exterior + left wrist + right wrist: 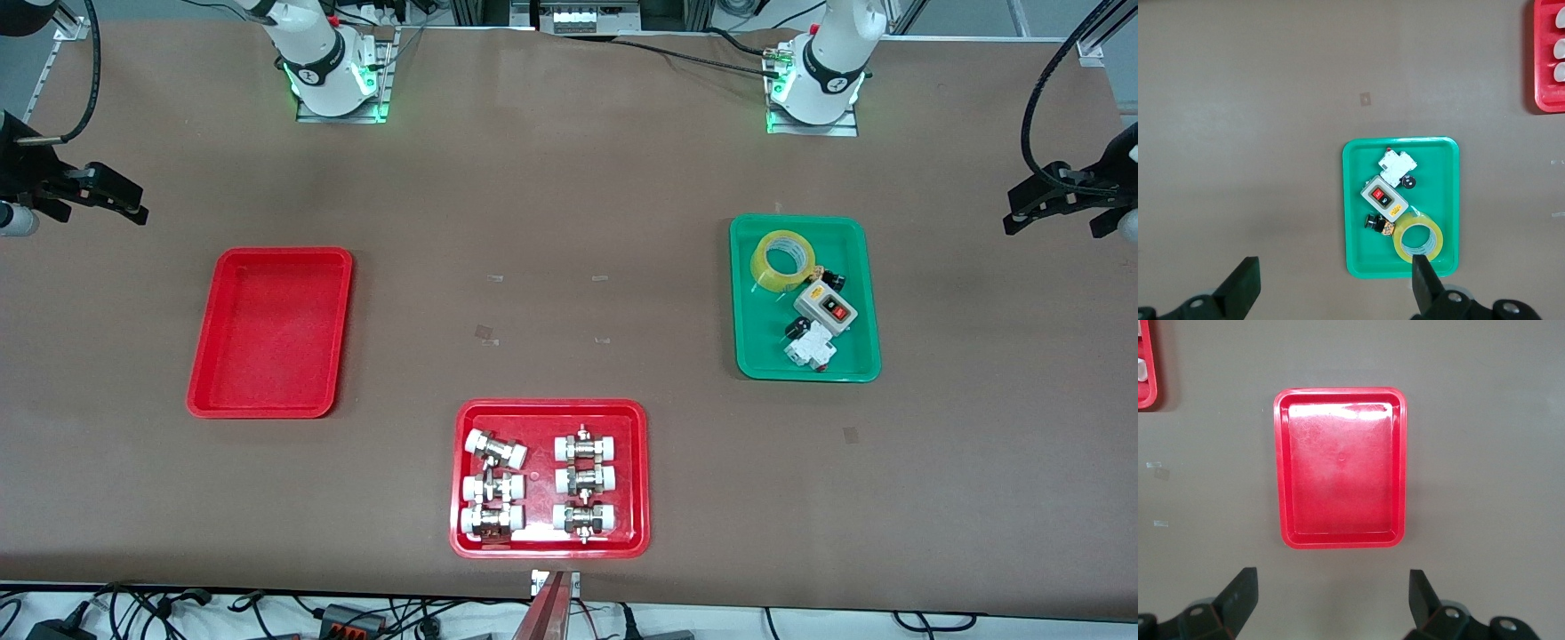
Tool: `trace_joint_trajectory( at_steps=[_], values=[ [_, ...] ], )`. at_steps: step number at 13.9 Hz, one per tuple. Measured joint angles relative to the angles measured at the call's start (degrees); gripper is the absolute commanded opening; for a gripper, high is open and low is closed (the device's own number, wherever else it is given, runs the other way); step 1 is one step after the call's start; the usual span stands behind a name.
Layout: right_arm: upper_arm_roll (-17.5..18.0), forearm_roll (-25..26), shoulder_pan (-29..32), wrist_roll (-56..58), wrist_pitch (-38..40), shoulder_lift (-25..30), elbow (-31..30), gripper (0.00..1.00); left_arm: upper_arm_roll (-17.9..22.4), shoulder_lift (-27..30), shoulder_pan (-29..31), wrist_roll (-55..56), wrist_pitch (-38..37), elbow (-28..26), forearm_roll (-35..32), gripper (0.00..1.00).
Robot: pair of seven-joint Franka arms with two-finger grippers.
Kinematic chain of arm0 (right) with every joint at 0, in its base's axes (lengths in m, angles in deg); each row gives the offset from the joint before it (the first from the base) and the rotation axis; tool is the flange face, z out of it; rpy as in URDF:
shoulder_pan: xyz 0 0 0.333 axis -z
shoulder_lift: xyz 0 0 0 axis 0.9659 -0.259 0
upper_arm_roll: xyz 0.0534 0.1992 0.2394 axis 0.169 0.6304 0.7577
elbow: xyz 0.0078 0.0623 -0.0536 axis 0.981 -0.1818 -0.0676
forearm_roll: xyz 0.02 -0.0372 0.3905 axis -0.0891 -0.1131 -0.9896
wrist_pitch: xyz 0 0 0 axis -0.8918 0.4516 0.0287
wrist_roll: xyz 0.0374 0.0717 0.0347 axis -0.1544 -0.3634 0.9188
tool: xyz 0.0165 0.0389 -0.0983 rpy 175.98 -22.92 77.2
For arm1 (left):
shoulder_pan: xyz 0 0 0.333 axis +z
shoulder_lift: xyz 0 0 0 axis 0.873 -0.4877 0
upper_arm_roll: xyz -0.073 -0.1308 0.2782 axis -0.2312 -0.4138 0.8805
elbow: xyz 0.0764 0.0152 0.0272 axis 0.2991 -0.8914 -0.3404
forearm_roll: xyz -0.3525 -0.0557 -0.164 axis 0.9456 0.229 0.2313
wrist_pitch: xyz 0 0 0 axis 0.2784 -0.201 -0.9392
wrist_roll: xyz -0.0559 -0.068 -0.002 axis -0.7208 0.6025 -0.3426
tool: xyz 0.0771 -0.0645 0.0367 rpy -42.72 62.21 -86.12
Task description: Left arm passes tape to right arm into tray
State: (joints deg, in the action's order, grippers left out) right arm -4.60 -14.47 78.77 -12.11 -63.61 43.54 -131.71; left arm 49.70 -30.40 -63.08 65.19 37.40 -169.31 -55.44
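Nothing of the task is done yet, as far as the pictures show. The tape [783,260] lies in the green tray [754,356] at the right of the front view, in the tray's upper corner, just beside a grey switch box [825,308]. The plain red tray [206,391] at the left of the front view holds nothing. All steps remain: picking up the tape, handing it over, and placing it in the tray.

The left claw [1331,287] hangs high over the bench near the green tray, fingers spread wide and holding nothing; in the front view it sits at the right edge. The right claw [1331,597] hangs at the left edge of the front view, over the bench by the plain red tray, likewise wide apart and empty.

Count: one tape roll, one green tray, two red trays. The second red tray [462,542], at the lower middle, carries six white-capped metal fittings [494,448]. Besides the tape and switch box, the green tray holds a white part [809,347] and a few small dark bits.
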Motion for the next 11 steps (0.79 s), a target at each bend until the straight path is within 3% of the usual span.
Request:
trace_joint_trajectory(
  at_steps=[8,11],
  values=[
    [0.05,0.0,0.01,0.17,-0.15,0.0,-0.03,1.0,0.0,-0.25,0.02,0.27,-1.91,-0.26,0.01,1.0],
    [0.07,0.0,0.01,0.22,-0.68,0.0,-0.03,1.0,-0.04,-1.04,0.0,1.02,-2.56,-3.53,1.06,1.0]
  ],
)
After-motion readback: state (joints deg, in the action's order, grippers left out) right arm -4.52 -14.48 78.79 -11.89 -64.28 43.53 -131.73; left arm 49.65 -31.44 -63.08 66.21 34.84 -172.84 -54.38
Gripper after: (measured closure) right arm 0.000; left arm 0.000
